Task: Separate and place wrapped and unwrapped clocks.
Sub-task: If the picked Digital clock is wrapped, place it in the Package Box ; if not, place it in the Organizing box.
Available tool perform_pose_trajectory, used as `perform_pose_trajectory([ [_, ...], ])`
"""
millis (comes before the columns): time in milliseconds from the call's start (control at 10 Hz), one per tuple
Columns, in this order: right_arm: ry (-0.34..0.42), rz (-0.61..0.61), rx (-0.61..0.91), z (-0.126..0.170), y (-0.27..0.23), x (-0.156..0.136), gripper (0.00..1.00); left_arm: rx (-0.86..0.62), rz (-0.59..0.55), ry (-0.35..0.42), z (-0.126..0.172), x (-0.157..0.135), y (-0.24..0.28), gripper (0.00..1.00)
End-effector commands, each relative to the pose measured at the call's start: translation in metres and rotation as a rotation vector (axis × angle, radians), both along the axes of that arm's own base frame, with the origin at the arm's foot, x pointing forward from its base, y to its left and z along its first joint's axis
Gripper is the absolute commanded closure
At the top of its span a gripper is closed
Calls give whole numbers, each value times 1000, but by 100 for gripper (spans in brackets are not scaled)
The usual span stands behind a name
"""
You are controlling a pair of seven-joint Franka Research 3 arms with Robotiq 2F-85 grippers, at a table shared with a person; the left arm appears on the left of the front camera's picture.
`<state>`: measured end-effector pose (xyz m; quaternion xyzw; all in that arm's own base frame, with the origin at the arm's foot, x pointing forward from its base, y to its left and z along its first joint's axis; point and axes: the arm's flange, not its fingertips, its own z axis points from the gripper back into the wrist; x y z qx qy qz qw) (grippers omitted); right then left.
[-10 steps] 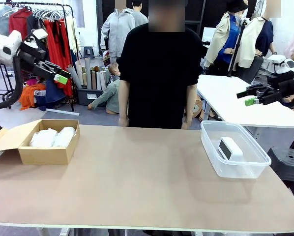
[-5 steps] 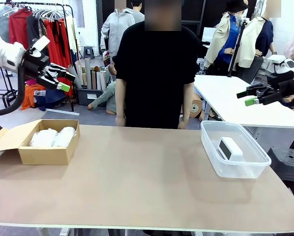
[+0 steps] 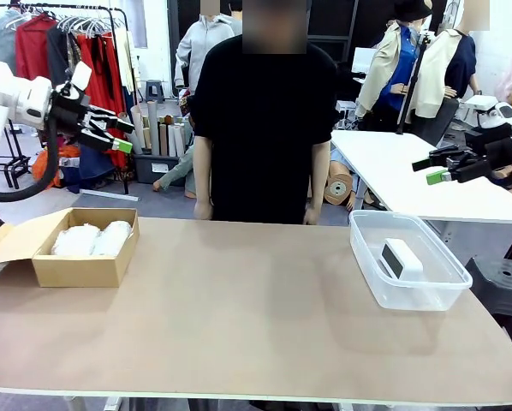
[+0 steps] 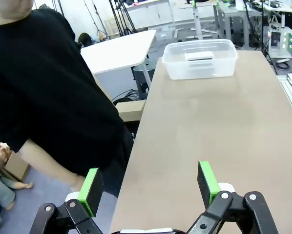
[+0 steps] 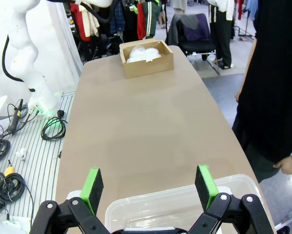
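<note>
Left gripper [image 3: 117,135] hangs high off the table's left end, above and behind the cardboard box [image 3: 85,257], its green-padded fingers spread wide with nothing between them; from its wrist camera the pads [image 4: 91,190] frame bare tabletop and the person's [image 3: 264,128] black shirt. Down in that open box lie the two wrapped clocks [image 3: 92,239], white bundles side by side in crinkly plastic. The person stands at the far edge, arms down at their sides. Over on the right, the unwrapped clock [image 3: 401,259], dark face tilted up, sits in a clear plastic tub [image 3: 367,274]. Right gripper [image 3: 433,169] hovers above and behind the tub, fingers wide apart, empty. No readable print anywhere.
</note>
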<state>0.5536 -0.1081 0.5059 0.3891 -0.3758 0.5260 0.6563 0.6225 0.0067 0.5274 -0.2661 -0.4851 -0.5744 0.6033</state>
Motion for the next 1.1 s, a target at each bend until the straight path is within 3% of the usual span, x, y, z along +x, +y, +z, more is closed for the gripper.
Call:
perform_pose_trajectory([
  [0,3,1,-3,2,1,-1,0,-8,0,54,0,11,-3,0],
  [400,3,1,-3,2,1,-1,0,19,-3,84,1,13,-1,0],
  [500,3,1,-3,2,1,-1,0,26,-20,126,0,14,0,0],
  [600,3,1,-3,2,1,-1,0,9,7,68,-3,9,-1,0],
  [1000,3,1,-3,2,1,-1,0,9,7,68,-3,9,-1,0],
])
